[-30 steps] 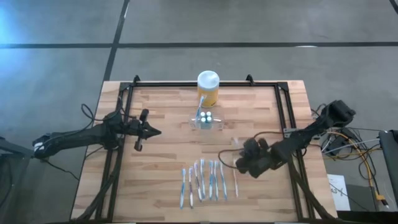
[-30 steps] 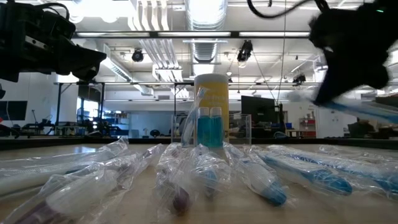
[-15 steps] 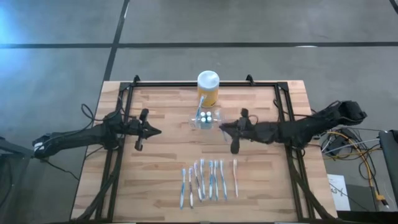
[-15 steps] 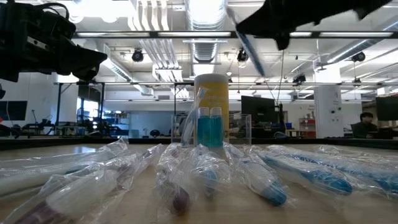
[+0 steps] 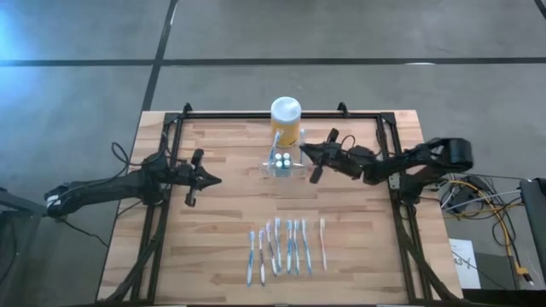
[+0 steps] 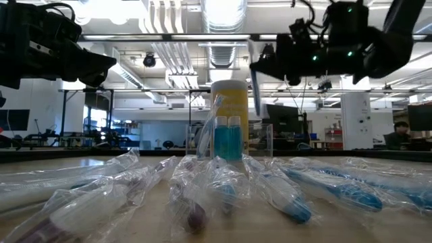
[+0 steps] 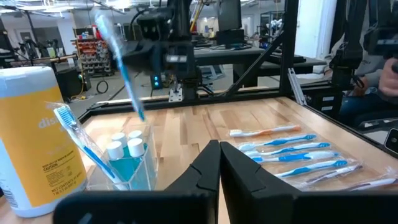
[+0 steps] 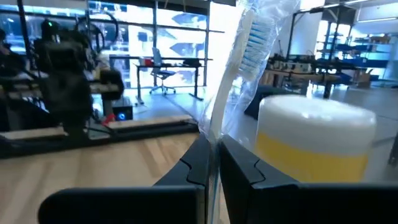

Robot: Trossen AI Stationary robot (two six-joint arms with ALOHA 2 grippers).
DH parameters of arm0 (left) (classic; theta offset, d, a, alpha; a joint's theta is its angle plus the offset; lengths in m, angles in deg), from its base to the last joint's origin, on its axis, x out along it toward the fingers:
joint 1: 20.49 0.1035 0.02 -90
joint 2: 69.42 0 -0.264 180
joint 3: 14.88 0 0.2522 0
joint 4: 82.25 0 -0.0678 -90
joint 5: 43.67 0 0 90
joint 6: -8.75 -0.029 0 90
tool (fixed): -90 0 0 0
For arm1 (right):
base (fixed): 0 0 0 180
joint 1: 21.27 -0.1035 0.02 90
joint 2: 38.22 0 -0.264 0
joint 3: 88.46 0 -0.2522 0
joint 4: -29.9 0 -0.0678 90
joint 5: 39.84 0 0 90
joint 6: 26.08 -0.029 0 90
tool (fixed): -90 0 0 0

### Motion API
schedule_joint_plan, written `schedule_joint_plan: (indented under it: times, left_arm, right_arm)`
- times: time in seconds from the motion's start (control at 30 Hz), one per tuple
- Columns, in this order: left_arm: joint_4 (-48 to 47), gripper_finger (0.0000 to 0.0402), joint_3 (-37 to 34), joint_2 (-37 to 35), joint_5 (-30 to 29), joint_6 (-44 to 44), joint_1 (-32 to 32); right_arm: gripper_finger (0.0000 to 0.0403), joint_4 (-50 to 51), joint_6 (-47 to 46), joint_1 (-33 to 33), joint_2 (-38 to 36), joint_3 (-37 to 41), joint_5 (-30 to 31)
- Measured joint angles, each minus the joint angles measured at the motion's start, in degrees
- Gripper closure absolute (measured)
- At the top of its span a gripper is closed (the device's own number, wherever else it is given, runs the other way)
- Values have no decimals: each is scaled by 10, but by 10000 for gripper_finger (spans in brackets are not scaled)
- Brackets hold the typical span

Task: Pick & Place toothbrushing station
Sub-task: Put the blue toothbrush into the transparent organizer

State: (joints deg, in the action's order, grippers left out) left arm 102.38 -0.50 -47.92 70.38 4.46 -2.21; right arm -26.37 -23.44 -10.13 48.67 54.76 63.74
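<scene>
The toothbrushing station (image 5: pixel 281 162) is a small clear holder in front of the yellow jar (image 5: pixel 285 119). It holds four teal bottles and one leaning toothbrush (image 7: pixel 81 140). It also shows in the low view (image 6: pixel 229 142). My right gripper (image 5: pixel 304 153) hovers just right of the holder. It is shut on a wrapped toothbrush (image 8: pixel 245 43), which also shows in the low view (image 6: pixel 255 81). My left gripper (image 5: pixel 209 180) waits at mid-left, shut and empty (image 7: pixel 219 155). Several wrapped toothbrushes (image 5: pixel 286 247) lie in a row near the front edge. My right gripper pinches the wrapped toothbrush's handle (image 8: pixel 213 127) between its two fingers. The fingers lie about level, pointing toward the table's left, across the brush. The brush stands nearly upright, bristle head up (image 8: pixel 256 38). It is clear of the table, its lower end (image 6: pixel 259 111) just above the holder.
The yellow jar with a white lid (image 6: pixel 229 101) stands right behind the holder. A dark frame (image 5: pixel 388 145) runs along the table's sides and far edge. Bare wood (image 5: pixel 230 222) lies between the holder and the row of brushes. A person (image 6: pixel 399 131) sits far off in the room.
My right gripper has risen from the right end of the toothbrush row with one wrapped toothbrush. It has gone toward the far edge and left, up to the holder. The brush has turned from near level to nearly upright.
</scene>
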Motion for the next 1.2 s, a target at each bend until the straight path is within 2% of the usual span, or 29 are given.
schedule_joint_plan:
  times: [0.17,0.3,0.63,1.0,1.2]
  left_arm:
    - [0,385,0,0,0,3,0]
    - [0,394,0,0,0,3,0]
    - [0,385,0,0,-1,10,0]
    - [0,396,0,0,-1,14,0]
    - [2,387,0,0,-1,14,0]
  right_arm:
    - [388,-55,10,18,85,-20,2]
    - [388,-60,8,19,133,-31,37]
    - [388,-55,-60,19,156,-20,56]
    - [388,-22,-106,33,155,-1,-68]
    - [388,-3,-140,38,154,1,-77]
